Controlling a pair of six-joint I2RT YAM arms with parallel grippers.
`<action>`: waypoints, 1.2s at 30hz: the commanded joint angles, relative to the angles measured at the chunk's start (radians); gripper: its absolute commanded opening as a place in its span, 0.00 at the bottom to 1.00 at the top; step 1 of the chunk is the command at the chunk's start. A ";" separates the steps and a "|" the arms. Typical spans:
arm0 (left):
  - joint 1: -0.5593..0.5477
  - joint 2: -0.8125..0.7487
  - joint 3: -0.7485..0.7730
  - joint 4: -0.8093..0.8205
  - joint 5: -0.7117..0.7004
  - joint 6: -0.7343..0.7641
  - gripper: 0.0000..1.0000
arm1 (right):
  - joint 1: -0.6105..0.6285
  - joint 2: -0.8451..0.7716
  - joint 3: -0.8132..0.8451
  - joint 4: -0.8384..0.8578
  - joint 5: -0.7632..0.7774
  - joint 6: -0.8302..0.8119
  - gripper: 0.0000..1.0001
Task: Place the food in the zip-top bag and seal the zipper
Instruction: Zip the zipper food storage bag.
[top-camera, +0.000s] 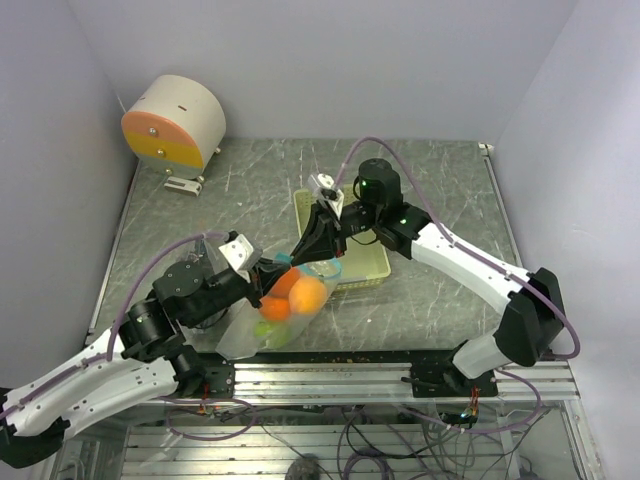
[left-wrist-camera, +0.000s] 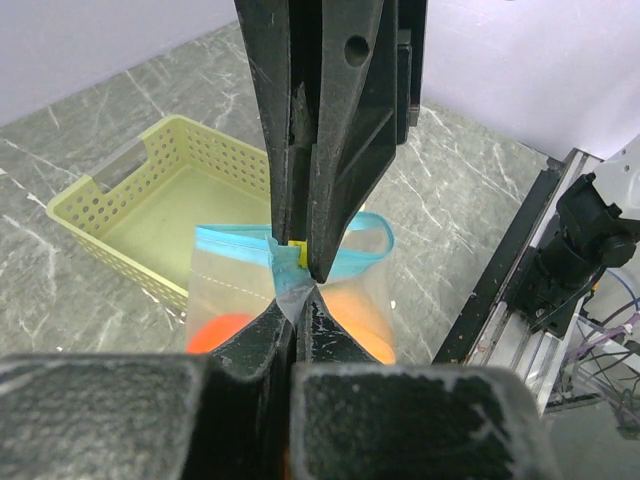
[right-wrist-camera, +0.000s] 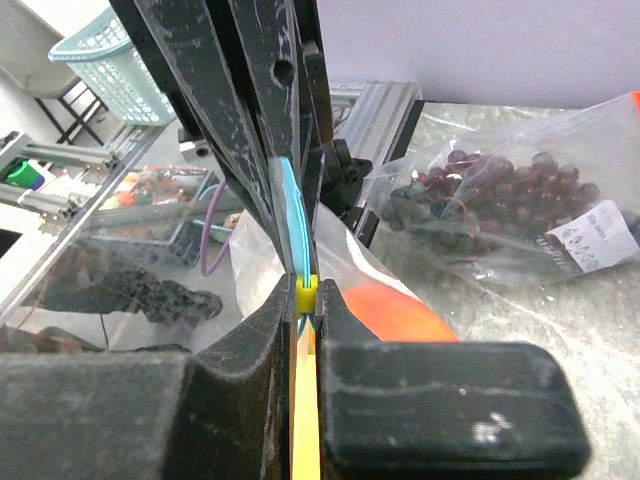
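Zip-top bag (top-camera: 247, 335), basket (top-camera: 368, 262) just beside; grapes (right-wrist-camera: 490, 190) apart, prob. wrapped sep.

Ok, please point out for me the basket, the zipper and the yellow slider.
basket (left-wrist-camera: 120, 258), left wrist view, perforated front wall.
zipper (left-wrist-camera: 232, 243), left wrist view, teal strip's left part.
yellow slider (right-wrist-camera: 307, 293), right wrist view, its top.

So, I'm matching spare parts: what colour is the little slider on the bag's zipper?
Yellow; the slider shows best in the right wrist view.
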 joint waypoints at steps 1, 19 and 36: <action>-0.003 -0.070 0.057 0.047 -0.048 -0.005 0.07 | -0.020 0.031 -0.001 -0.088 -0.009 -0.074 0.05; -0.003 -0.166 0.156 -0.068 -0.221 0.065 0.07 | -0.095 0.054 -0.083 -0.098 0.005 -0.142 0.03; -0.003 -0.244 0.212 -0.174 -0.335 0.092 0.07 | -0.214 0.058 -0.157 -0.031 -0.029 -0.106 0.02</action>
